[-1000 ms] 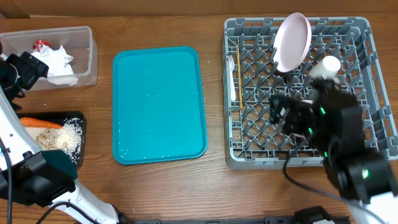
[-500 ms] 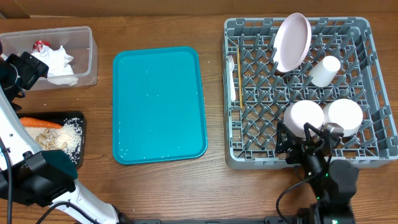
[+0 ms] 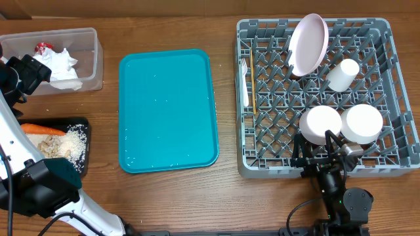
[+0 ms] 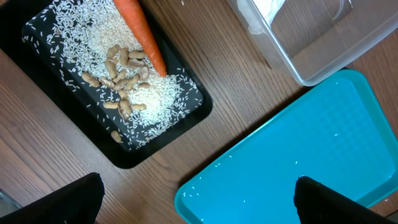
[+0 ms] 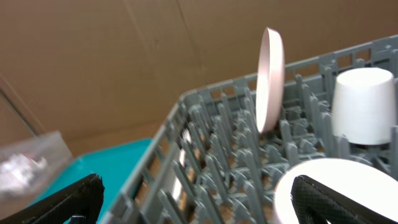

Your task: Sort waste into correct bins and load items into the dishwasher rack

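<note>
A shallow black tray (image 4: 202, 107) is being shown at the upper left, lying on the wooden table (image 4: 56, 165). White rice (image 4: 99, 38) is being carried in it, spread over much of its floor. An orange carrot (image 4: 140, 34) is lying slantwise across the rice, and beige food scraps (image 4: 121, 84) are being clustered just beside the carrot's narrow end. A clear plastic tub (image 4: 311, 59) is being cut off by the upper right edge, with a bit of white napkin (image 4: 270, 9) showing inside. A teal serving tray (image 4: 298, 155) is filling the lower right, near the black tray but apart from it. The left gripper (image 4: 198, 186) is being held with its two dark fingers (image 4: 68, 202) wide apart at the bottom corners.
</note>
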Controlling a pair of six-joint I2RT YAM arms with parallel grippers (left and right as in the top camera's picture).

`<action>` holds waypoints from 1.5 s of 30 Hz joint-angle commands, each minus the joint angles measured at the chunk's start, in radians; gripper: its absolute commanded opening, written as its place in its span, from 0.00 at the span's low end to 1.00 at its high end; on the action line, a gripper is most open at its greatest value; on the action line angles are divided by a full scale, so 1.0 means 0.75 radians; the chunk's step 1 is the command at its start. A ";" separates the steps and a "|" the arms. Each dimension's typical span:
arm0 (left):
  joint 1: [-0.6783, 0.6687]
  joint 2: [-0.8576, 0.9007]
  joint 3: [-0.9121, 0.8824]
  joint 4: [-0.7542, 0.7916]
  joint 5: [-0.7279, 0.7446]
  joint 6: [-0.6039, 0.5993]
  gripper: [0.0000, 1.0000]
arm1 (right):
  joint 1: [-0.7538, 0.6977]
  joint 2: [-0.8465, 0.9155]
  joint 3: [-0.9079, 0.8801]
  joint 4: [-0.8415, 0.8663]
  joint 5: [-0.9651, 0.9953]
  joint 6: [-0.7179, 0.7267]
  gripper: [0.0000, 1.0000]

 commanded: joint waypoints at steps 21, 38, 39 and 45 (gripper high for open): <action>0.001 0.009 -0.007 -0.003 -0.005 -0.008 1.00 | -0.010 -0.014 -0.014 -0.010 0.120 -0.254 1.00; 0.001 0.009 -0.007 -0.003 -0.005 -0.008 1.00 | -0.010 -0.014 -0.014 -0.010 0.120 -0.254 1.00; 0.000 0.009 -0.007 -0.003 -0.005 -0.008 1.00 | -0.010 -0.014 -0.014 -0.010 0.120 -0.254 1.00; -0.051 -0.002 -0.013 0.002 -0.005 -0.008 1.00 | -0.010 -0.014 -0.014 -0.010 0.119 -0.254 1.00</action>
